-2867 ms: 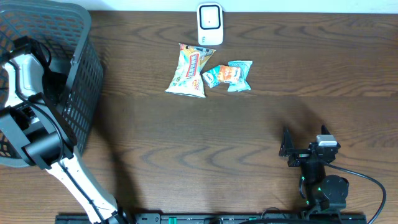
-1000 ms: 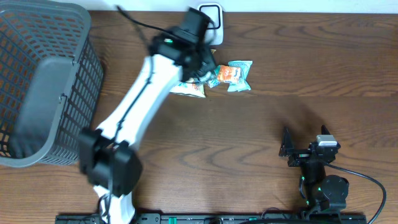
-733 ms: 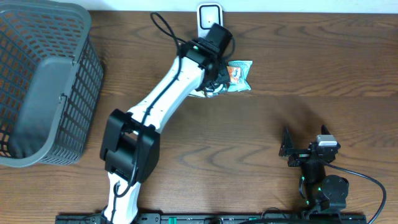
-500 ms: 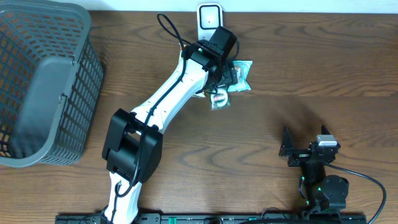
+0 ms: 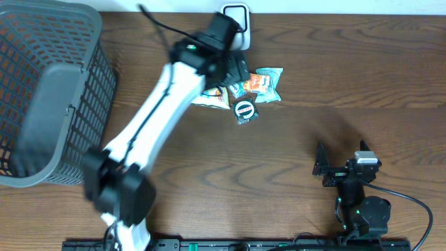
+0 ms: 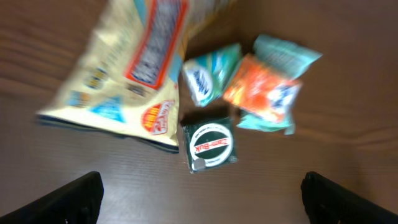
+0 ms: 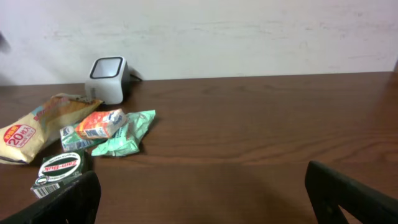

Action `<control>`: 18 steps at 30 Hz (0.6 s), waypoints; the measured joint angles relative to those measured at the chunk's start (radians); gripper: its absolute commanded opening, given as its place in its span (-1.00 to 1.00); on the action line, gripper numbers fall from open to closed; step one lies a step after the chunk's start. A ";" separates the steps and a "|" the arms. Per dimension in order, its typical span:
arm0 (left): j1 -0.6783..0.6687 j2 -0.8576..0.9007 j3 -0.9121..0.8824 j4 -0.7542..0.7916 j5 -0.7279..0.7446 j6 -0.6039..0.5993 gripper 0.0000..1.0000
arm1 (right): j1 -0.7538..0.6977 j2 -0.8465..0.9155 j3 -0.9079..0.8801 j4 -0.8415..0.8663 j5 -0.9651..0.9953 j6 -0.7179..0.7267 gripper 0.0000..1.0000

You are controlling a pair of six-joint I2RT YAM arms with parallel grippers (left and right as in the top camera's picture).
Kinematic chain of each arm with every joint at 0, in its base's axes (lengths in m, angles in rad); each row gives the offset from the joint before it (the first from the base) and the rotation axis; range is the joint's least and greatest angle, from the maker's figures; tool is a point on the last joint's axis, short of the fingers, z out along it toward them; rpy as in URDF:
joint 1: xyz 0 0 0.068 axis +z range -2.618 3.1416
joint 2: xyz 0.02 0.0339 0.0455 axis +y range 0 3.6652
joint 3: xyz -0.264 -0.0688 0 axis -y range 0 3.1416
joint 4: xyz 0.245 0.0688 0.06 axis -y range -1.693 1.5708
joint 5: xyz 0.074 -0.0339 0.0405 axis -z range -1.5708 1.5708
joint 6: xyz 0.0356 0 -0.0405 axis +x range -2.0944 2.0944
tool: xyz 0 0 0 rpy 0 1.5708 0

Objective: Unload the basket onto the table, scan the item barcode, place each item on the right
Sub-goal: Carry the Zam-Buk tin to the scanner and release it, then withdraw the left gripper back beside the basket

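carried the green packet from the basket to the other snacks since a moment ago and let go; left it flat, label up, just beside the yellow bag. holds the left claw wide, empty, above it, likely for regripping toward the scanner behind. parks the right claw wide, well apart. has bare counter frontward.

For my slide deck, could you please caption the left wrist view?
Open left gripper above a dark green packet beside a yellow bag and teal pouches.
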 measured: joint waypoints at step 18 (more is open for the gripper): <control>0.417 -0.571 0.000 -0.388 -0.128 0.010 0.95 | 0.000 0.000 0.000 0.000 0.000 0.000 0.98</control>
